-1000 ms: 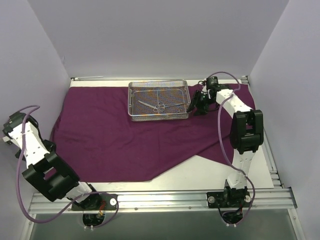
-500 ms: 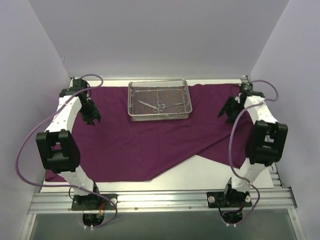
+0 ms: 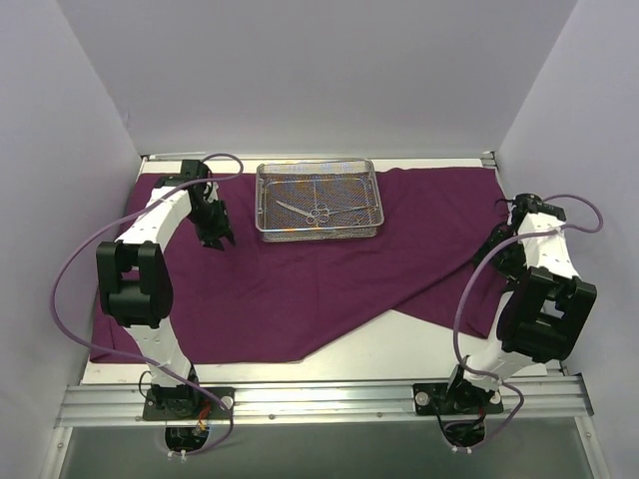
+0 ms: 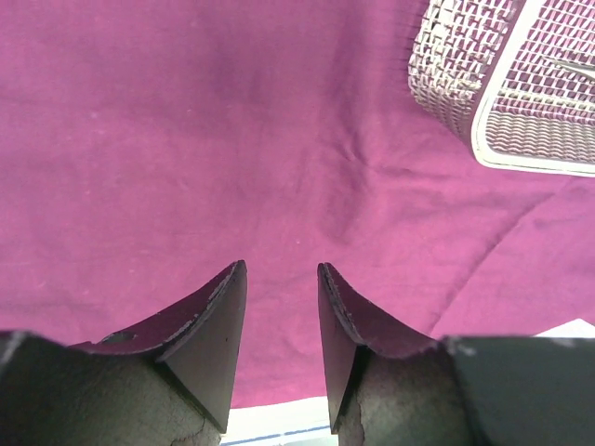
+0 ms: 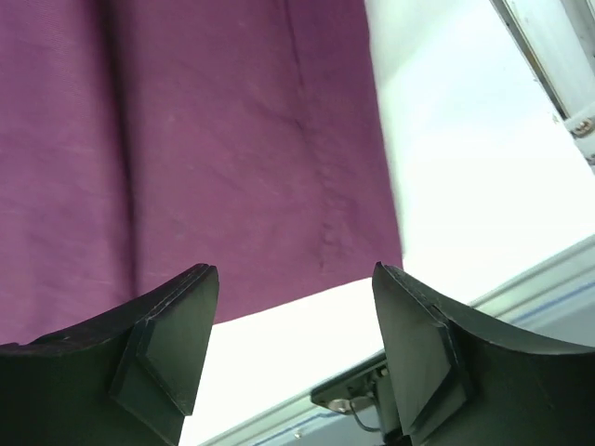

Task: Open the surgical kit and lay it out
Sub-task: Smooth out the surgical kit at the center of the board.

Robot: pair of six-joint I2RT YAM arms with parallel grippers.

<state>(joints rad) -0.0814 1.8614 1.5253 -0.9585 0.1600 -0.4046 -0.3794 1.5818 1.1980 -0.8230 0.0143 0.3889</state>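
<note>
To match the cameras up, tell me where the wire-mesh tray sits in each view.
Top external: the wire-mesh tray lies upper centre, on the purple cloth.
Left wrist: one corner of the tray shows in the top right.
Right wrist: not in view.
Shared landmark: the purple cloth, in all three views.

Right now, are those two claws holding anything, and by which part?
Nothing is held: the left gripper and right gripper both hang open over the purple cloth.
</note>
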